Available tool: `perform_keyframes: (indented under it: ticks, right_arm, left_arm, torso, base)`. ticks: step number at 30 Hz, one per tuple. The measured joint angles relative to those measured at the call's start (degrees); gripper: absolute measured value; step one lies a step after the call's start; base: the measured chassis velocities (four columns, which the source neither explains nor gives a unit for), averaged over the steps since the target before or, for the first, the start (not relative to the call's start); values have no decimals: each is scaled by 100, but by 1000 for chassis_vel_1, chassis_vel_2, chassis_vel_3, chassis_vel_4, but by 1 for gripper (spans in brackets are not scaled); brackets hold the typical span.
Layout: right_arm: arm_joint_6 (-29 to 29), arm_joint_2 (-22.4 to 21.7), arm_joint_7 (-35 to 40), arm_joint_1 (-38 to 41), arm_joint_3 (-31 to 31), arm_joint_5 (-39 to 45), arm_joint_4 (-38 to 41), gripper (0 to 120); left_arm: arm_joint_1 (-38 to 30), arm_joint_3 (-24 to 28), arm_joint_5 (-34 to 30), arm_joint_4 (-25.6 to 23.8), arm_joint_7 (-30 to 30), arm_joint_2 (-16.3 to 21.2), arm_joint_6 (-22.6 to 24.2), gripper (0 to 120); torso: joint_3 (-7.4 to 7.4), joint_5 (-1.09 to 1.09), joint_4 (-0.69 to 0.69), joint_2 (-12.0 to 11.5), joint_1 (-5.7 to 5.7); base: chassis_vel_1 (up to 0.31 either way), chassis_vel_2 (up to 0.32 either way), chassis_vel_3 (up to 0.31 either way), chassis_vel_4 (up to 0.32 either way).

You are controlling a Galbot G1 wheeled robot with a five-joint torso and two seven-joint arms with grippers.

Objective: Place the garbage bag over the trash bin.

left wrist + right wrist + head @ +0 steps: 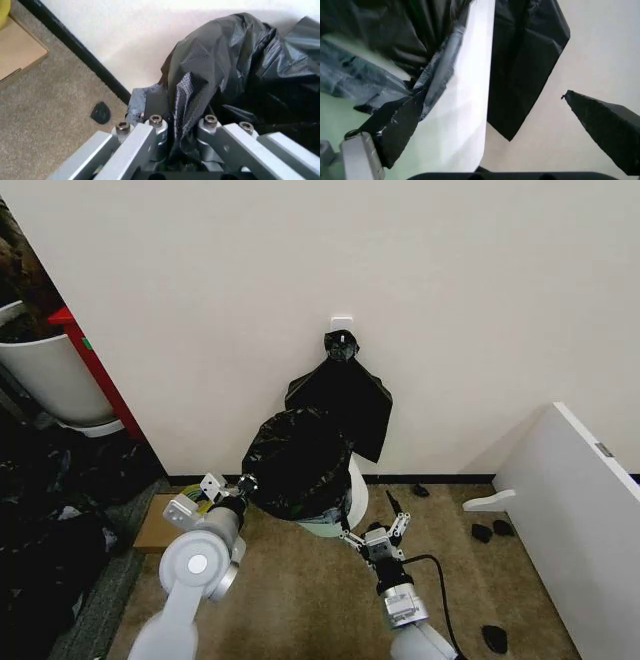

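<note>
Trash bin (pixel 352 498) on carpet (pixel 300 600)

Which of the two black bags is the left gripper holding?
The billowy garbage bag draped over the trash bin; the left gripper is shut on a fold of it. The flat bunch of bags hangs untouched on the wall hook behind.

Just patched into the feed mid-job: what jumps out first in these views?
The black garbage bag billows over the top of the white trash bin against the wall, covering most of it. The left gripper is shut on the garbage bag at the bin's left side, while the right gripper hangs open, just in front of the bin's right side. Above, a flat bunch of spare bags hangs from a wall hook.
</note>
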Motion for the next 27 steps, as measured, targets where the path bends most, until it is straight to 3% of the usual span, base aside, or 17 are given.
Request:
perform_keyframes:
  ticks: [5, 8, 9, 12, 14, 15, 16, 18, 19, 21, 22, 24, 25, 27]
  right_arm:
    - [473, -98, -166, -21, 90, -34, -35, 100]
    - [1620, -206, -836, -80, 220, 140, -36, 100]
    - [1620, -206, -836, -80, 220, 140, -36, 100]
    - [2740, -311, -2113, -163, 277, 1046, 129, 100]
    - [2893, -321, -2413, -180, 283, 1404, 205, 100]
    - [3093, -334, -2954, -209, 290, 2235, 397, 100]
    - [3142, -336, -3190, -218, 302, 2715, 527, 100]
    - [3142, -336, -3190, -218, 302, 2715, 527, 100]
    - [3097, -334, -3283, -223, 318, 3611, 917, 100]
    - [2713, -297, -2580, -161, 383, 3879, 1405, 100]
    - [2713, -297, -2580, -161, 383, 3879, 1405, 100]
    - [2186, -265, -1857, -29, 550, 3933, 1820, 100]
    - [2186, -265, -1857, -29, 550, 3933, 1820, 100]
    - [1540, -268, -1172, 50, 730, 3942, 2163, 100]
  left_arm:
    - [-9, -89, -48, -13, 54, 133, 48, 4]
    - [-102, -121, -201, 160, 223, 249, 92, 4]
    - [-102, -121, -201, 160, 223, 249, 92, 4]
    - [-213, -46, -342, 417, 557, 383, 194, 4]
    - [-230, -13, -342, 484, 676, 415, 196, 4]
    - [-248, 65, -313, 628, 1015, 484, 164, 4]
    - [-249, 119, -273, 722, 1307, 527, 100, 4]
    - [-249, 119, -273, 722, 1307, 527, 100, 4]
    - [-253, 278, -198, 1006, 2032, 625, -378, 4]
    - [-313, 420, -194, 1394, 2717, 687, -924, 4]
    - [-313, 420, -194, 1394, 2717, 687, -924, 4]
    - [-328, 525, -81, 1796, 3486, 755, -1339, 4]
    - [-328, 525, -81, 1796, 3486, 755, -1339, 4]
    - [-296, 598, 71, 2289, 4623, 841, -1760, 4]
  torso:
    - [0, 0, 0, 0, 0]
    - [0, -1, -1, 0, 0]
    - [0, -1, -1, 0, 0]
    - [0, 0, -1, 0, 0]
    - [0, -1, -1, 0, 0]
    - [0, 1, -1, 0, 0]
    - [0, 0, -1, 0, 0]
    - [0, 0, -1, 0, 0]
    - [0, 0, -1, 0, 0]
    - [0, 0, -2, 0, 0]
    - [0, 0, -2, 0, 0]
    - [0, 0, 0, 0, 0]
    - [0, 0, 0, 0, 0]
    - [0, -1, 0, 0, 0]
  base:
    - [0, 0, 0, 0]
    - [0, 0, 0, 0]
    - [0, 0, 0, 0]
    - [0, 0, 0, 0]
    - [0, 0, 0, 0]
    - [0, 0, 0, 0]
    - [0, 0, 0, 0]
    - [0, 0, 0, 0]
    - [0, 0, 0, 0]
    - [0, 0, 0, 0]
    - [0, 0, 0, 0]
    - [0, 0, 0, 0]
    - [0, 0, 0, 0]
    - [0, 0, 0, 0]
